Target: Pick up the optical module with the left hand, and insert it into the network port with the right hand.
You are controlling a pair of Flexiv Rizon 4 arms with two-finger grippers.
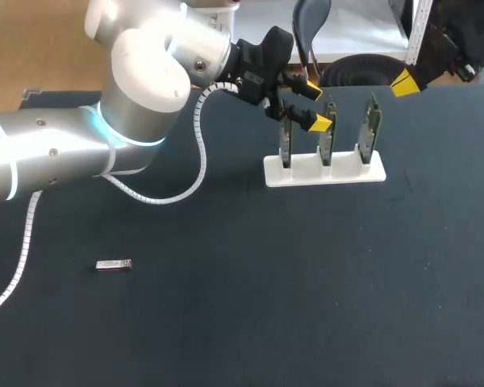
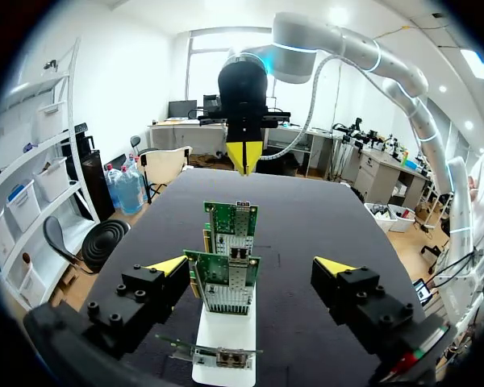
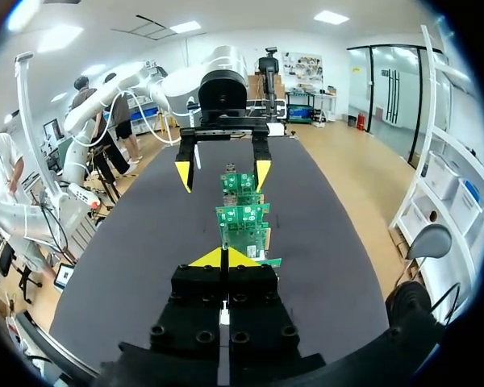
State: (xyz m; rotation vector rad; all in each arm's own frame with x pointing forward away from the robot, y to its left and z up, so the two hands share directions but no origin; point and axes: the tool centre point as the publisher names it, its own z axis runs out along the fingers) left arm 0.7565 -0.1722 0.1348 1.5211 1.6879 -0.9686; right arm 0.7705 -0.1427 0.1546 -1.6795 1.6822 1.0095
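While left tool (image 1: pixel 315 106) gapes beside cards (image 1: pixel 372 127) | module (image 1: pixel 113 264) — flat on table (image 1: pixel 266 314)

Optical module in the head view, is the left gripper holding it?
No, the optical module lies on the table, far from the open left gripper by the card rack.

1. The optical module (image 1: pixel 113 264), a small silvery bar, lies flat on the dark table (image 1: pixel 266 306) at lower left (long side running left to right).
2. Three green network cards (image 1: pixel 328 133) stand upright in a white stand (image 1: pixel 323 171), upper right of centre.
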